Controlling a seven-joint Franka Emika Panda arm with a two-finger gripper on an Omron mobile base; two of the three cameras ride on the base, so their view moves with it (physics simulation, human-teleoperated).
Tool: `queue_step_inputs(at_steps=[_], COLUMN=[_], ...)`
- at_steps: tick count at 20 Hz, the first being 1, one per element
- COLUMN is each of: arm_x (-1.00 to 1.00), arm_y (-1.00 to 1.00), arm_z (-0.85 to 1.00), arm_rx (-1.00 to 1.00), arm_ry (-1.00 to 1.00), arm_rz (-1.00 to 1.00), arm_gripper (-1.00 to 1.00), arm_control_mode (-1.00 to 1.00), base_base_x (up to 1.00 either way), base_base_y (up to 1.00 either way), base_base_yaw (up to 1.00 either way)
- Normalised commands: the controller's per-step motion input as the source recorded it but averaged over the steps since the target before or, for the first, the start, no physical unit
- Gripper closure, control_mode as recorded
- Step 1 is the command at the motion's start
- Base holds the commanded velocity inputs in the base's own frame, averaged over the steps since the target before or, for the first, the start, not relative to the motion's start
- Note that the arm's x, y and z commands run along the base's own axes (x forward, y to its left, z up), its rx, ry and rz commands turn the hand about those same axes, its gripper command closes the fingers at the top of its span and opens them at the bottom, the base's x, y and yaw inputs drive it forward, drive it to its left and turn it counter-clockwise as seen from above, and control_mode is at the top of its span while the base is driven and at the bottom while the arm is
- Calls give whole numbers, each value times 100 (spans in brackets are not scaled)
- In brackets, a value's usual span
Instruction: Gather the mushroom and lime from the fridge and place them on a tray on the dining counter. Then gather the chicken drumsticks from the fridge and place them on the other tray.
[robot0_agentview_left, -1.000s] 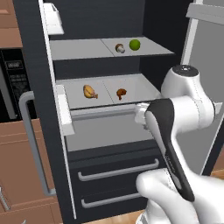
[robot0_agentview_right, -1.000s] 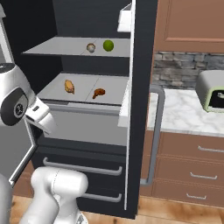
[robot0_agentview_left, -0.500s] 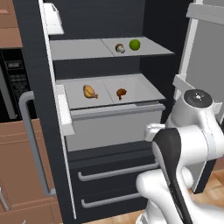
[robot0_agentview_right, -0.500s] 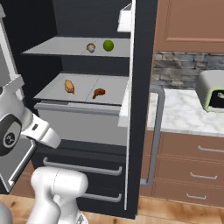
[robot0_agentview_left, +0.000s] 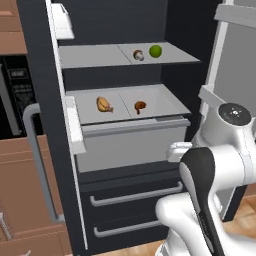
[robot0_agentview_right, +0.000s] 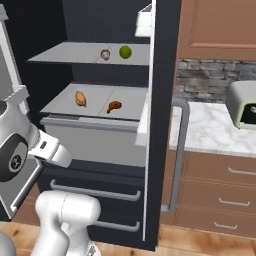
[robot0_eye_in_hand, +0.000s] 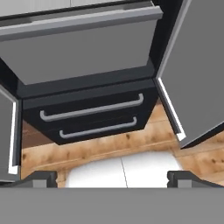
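The fridge (robot0_agentview_left: 125, 150) stands wide open in front of the robot, both doors swung out, and nothing has been gathered from it yet, as far as one can judge. The arm (robot0_agentview_left: 220, 165) is folded low at the right of the opening, well below the shelves, with the hand pointing down toward the freezer drawers (robot0_eye_in_hand: 92, 116) and the wooden floor (robot0_eye_in_hand: 131, 142).

The gripper (robot0_eye_in_hand: 112, 177) is spread to its widest, the two dark fingertips (robot0_eye_in_hand: 39, 178) sitting far apart at the bottom of the hand view, and nothing lies between them.

On to the cargo. On the lower shelf (robot0_agentview_left: 165, 102), two chicken drumsticks lie side by side but apart: the paler chicken drumstick (robot0_agentview_left: 103, 104) to the left, the darker chicken drumstick (robot0_agentview_left: 140, 105) to the right, roughly mid-shelf. They belong to the second half of the job.

On the upper shelf (robot0_agentview_left: 90, 56), toward the right, sits the lime (robot0_agentview_left: 155, 50), and just beside it on its left the mushroom (robot0_agentview_left: 138, 55), near each other, whether touching is hard to tell. These two come first.

So all four items are in the fridge and everything is left: the reach up to the top shelf, two carries to one tray, two more to the other. The dining counter and trays cannot be judged from here.
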Motion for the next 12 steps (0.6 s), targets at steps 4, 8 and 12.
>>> queue_step_inputs(at_steps=[4, 8, 12], arm_x=[0, 0, 0], arm_y=[0, 0, 0], arm_z=[0, 0, 0], arm_rx=[0, 0, 0], arm_ry=[0, 0, 0], arm_rz=[0, 0, 0], arm_gripper=[-100, -100, -100], arm_control_mode=[100, 100, 100], base_base_x=[40, 56, 64], base_base_y=[11, 14, 17], base_base_yaw=[8, 5, 0])
